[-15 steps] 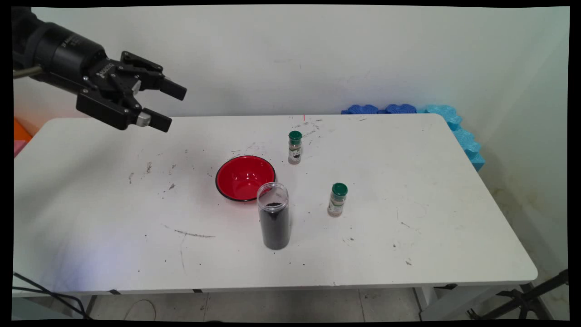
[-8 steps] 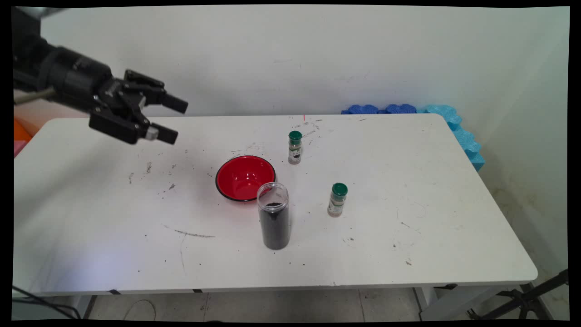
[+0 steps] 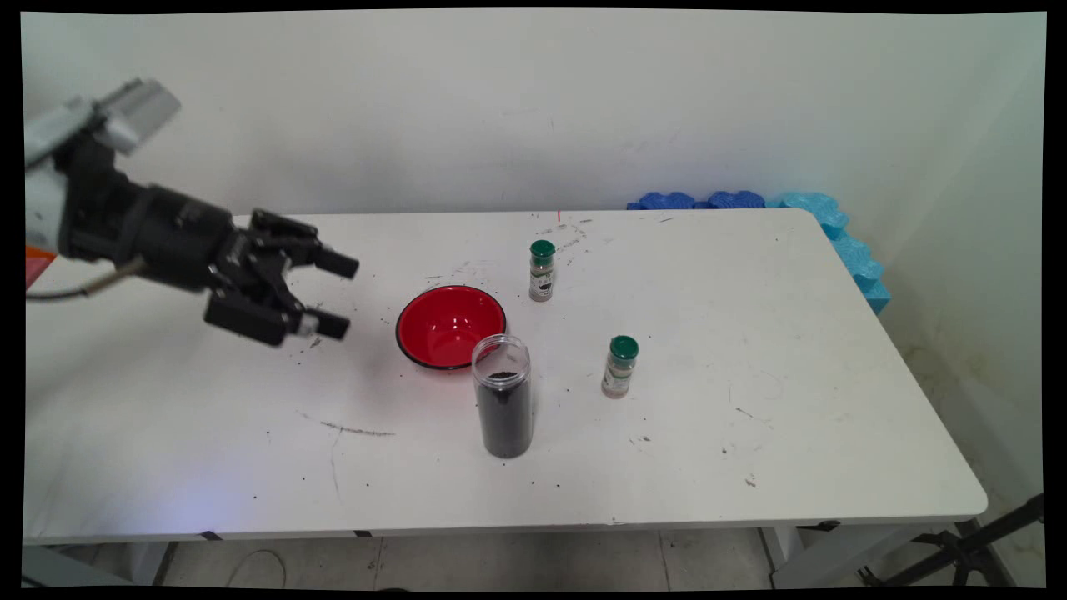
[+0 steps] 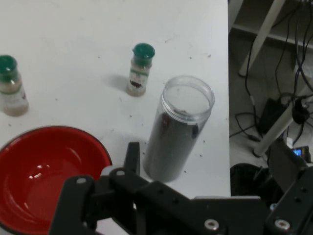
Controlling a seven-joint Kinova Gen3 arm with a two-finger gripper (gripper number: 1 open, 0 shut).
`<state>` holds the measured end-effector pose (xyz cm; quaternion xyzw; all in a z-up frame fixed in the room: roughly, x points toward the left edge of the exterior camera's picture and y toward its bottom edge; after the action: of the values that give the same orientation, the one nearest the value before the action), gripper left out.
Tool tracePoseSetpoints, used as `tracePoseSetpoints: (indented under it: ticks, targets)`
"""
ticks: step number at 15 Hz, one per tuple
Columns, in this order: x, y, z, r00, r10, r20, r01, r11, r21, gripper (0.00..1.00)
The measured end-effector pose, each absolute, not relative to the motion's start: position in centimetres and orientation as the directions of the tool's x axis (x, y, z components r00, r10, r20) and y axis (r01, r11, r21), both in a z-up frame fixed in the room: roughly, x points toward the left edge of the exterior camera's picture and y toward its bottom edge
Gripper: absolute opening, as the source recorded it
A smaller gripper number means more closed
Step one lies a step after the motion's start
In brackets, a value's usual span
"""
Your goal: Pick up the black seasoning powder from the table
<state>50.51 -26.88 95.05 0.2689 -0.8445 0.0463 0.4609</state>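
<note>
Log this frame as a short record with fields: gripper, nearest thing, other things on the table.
gripper: black two-finger gripper, jaws open, holding nothing, above the table's left part
nearest thing: red bowl, empty, to the gripper's right in the main view
beside bowl: clear jar, upright, no lid, dark contents
others: two green-capped spice bottles, upright, apart
surface: white table, scattered dark specks

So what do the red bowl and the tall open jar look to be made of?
Red bowl: glossy, probably plastic or melamine; highlights shine inside and its rim is dark. Tall jar: clear, likely plastic, since the dark granular fill shows through the wall; glass is possible.
</note>
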Motion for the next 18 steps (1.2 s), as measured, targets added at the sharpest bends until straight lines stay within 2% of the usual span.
tracePoseSetpoints:
  ticks: [10, 18]
  targets:
    - [44.1, -26.5, 87.0, -0.475, -0.396, 0.786, -0.478, 0.866, 0.148, 1.0]
    - [40.7, -28.1, 83.3, -0.52, -0.386, 0.762, -0.511, 0.855, 0.084, 1.0]
